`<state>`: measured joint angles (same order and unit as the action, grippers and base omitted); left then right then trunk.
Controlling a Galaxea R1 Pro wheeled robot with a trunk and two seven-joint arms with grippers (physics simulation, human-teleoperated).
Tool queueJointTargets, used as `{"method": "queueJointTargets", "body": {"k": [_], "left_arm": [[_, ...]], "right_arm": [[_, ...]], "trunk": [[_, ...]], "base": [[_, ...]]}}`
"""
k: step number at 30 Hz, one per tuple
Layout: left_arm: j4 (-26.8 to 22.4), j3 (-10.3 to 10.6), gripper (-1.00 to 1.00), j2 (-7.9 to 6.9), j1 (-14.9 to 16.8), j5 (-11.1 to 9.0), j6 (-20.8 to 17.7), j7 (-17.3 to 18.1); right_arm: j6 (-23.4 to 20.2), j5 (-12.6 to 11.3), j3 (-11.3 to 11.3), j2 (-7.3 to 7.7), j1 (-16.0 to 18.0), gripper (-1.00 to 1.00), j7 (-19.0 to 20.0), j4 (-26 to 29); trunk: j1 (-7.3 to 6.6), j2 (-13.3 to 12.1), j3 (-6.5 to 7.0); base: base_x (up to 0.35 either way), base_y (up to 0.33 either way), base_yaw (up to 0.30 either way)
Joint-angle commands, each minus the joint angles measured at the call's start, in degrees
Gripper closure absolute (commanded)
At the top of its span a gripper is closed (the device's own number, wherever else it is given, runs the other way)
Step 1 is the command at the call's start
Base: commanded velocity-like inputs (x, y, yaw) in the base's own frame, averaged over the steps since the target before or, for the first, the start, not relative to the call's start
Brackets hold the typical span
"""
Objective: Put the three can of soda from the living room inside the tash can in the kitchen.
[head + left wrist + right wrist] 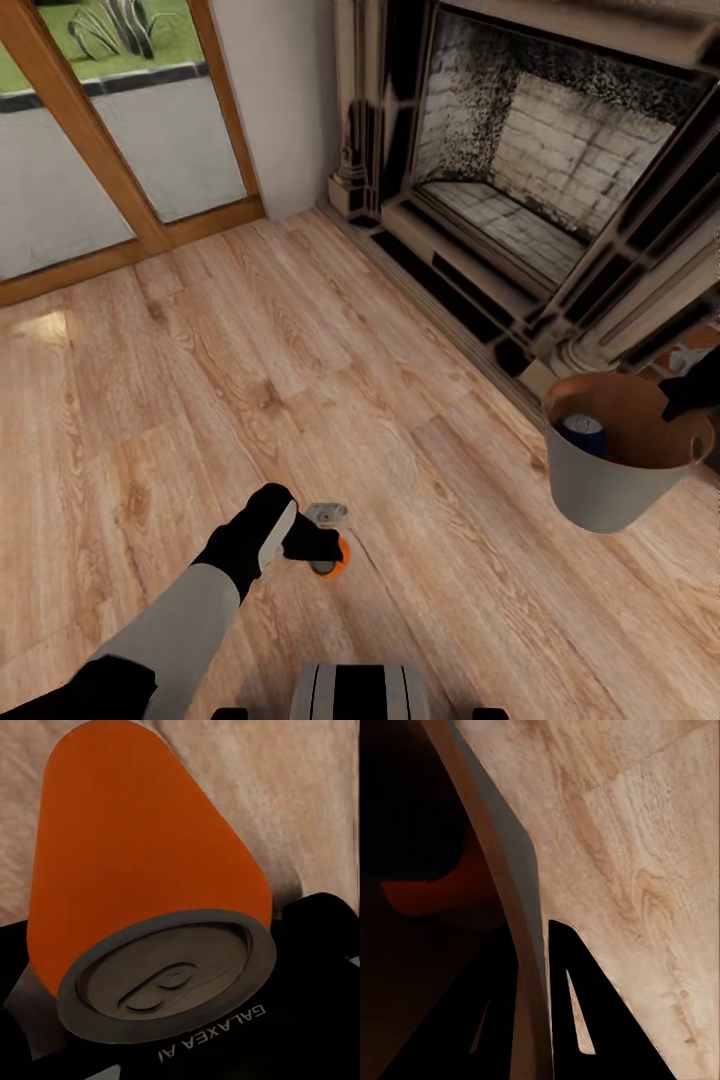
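An orange-red soda can (pixel 333 560) sits clamped in the left gripper (pixel 322 545) low over the wood floor (pixel 250 380), its dull silvery top (pixel 169 979) facing the wrist camera. The right gripper (pixel 536 1020) pinches the wall of the trash can (pixel 600 490), held off the floor beside the fireplace (pixel 540 170); a dark blue can (pixel 584 432) lies inside the pale grey, orange-brown-lined bin.

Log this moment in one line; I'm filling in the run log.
left pincer: shut on orange can, low over wood floor | right pincer: shut on bin rim, bin held up | blue can in bin
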<state>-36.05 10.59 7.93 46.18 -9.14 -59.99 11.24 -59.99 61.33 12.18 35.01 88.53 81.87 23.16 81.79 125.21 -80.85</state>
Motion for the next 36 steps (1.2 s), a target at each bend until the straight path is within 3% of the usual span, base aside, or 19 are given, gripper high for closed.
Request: {"method": "queueJointTargets", "body": {"k": [1, 3, 6, 10, 14, 15, 16, 17, 19, 21, 23, 25, 26, 27, 28, 31, 33, 36], "left_arm": [[0.10, 0.01, 1.00, -0.06, 0.74, 0.02, -0.01, 0.09], [0.48, -0.02, 1.00, -0.81, 5.23, 0.07, -0.01, 0.34], [0.58, -0.12, 1.00, -1.98, 10.25, 0.08, -0.01, 0.42], [0.56, -0.18, 1.00, -3.12, 18.51, 0.09, -0.01, 0.49], [0.68, -0.15, 1.00, -4.25, 23.58, 0.09, -0.01, 1.22], [0.95, -0.14, 1.00, -5.16, 25.33, 0.09, -0.01, 2.80], [2.40, -0.13, 1.00, -7.23, 27.95, 0.13, -0.01, 7.71], [5.66, -0.04, 1.00, -10.99, 32.01, 0.26, -0.01, 17.44], [8.62, 0.06, 1.00, -14.77, 35.90, 0.40, -0.01, 27.81], [9.45, 0.35, 1.00, -16.37, 37.36, 0.44, -0.01, 32.45], [10.11, 2.58, 1.00, -19.53, 39.31, 0.51, -0.01, 43.80], [10.13, 3.39, 1.00, -20.82, 39.70, 0.52, -0.01, 48.71], [10.09, 4.03, 1.00, -21.99, 40.21, 0.54, -0.01, 53.88], [10.10, 4.41, 1.00, -22.48, 40.53, 0.56, -0.01, 56.39], [10.09, 5.42, 1.00, -23.38, 41.17, 0.58, -0.01, 60.99], [10.03, 8.32, 1.00, -24.96, 42.93, 0.56, -0.01, 69.33], [9.72, 9.34, 1.00, -25.36, 43.67, 0.54, -0.01, 72.72], [8.42, 9.87, 1.00, -25.53, 44.04, 0.49, -0.01, 75.10]], "right_arm": [[-0.01, 0.70, 0.15, -0.18, -0.21, 1.00, 0.70, -0.03], [-0.01, 0.60, 0.13, -1.08, -1.08, 1.00, 3.65, -0.03], [-0.01, 0.22, -0.03, -2.68, -1.54, 1.00, 5.01, 0.02], [-0.01, -5.31, -0.08, -4.33, -4.06, 1.00, 5.09, 0.13], [-0.01, -7.43, -0.09, -5.35, -5.37, 1.00, 4.89, 0.28], [-0.01, -7.82, -0.11, -5.78, -5.63, 1.00, 4.85, 0.32], [-0.01, -8.15, -0.12, -6.40, -5.85, 1.00, 4.84, 0.35], [-0.01, -8.41, -0.18, -7.23, -5.99, 1.00, 4.86, 0.38], [-0.01, -8.52, -0.90, -8.40, -6.10, 1.00, 4.82, 0.36], [-0.01, -8.55, -1.73, -9.11, -6.30, 1.00, 4.78, 0.39], [-0.01, -8.58, -4.17, -10.96, -6.92, 1.00, 3.30, 0.49], [-0.01, -8.58, -4.86, -11.83, -7.18, 1.00, 2.11, 0.52], [-0.01, -8.59, -5.46, -12.80, -7.45, 1.00, 0.76, 0.54], [-0.01, -8.59, -5.77, -13.30, -7.60, 1.00, 0.09, 0.54], [-0.01, -8.59, -6.39, -14.26, -7.91, 1.00, -1.22, 0.55], [-0.01, -8.59, -7.55, -16.58, -8.87, 1.00, -4.45, 0.56], [-0.01, -8.59, -8.39, -17.99, -9.43, 1.00, -6.21, 0.59], [-0.01, -8.59, -9.36, -19.29, -9.93, 1.00, -7.89, 0.58]], "trunk": [[-0.22, -0.42, 0.18], [-0.66, -1.22, 0.54], [-1.32, -2.42, 1.08], [-2.20, -4.03, 1.80], [-3.08, -5.63, 2.51], [-3.30, -6.03, 2.69], [-3.52, -6.43, 2.87], [-3.74, -6.83, 3.05], [-4.18, -7.64, 3.41], [-4.62, -8.44, 3.77], [-5.06, -9.24, 4.13], [-5.49, -10.04, 4.49], [-5.71, -10.44, 4.67], [-5.93, -10.84, 4.85], [-6.15, -11.25, 5.03], [-6.81, -12.45, 5.57], [-7.25, -13.25, 5.92], [-7.91, -14.45, 6.46]], "base": [[0.000, 0.000, 0.000], [0.000, 0.000, 0.000], [0.000, 0.000, 0.000], [0.000, 0.000, 0.000], [0.000, 0.000, 0.000], [0.000, 0.000, 0.000], [0.000, 0.000, 0.000], [0.000, 0.000, 0.000], [0.000, 0.000, 0.000], [0.000, 0.000, 0.000], [0.000, 0.000, 0.000], [0.000, 0.000, 0.000], [0.000, 0.000, 0.000], [0.000, 0.000, 0.000], [0.000, 0.000, 0.000], [0.000, 0.000, 0.000], [0.000, 0.000, 0.000], [0.000, 0.000, 0.000]]}}
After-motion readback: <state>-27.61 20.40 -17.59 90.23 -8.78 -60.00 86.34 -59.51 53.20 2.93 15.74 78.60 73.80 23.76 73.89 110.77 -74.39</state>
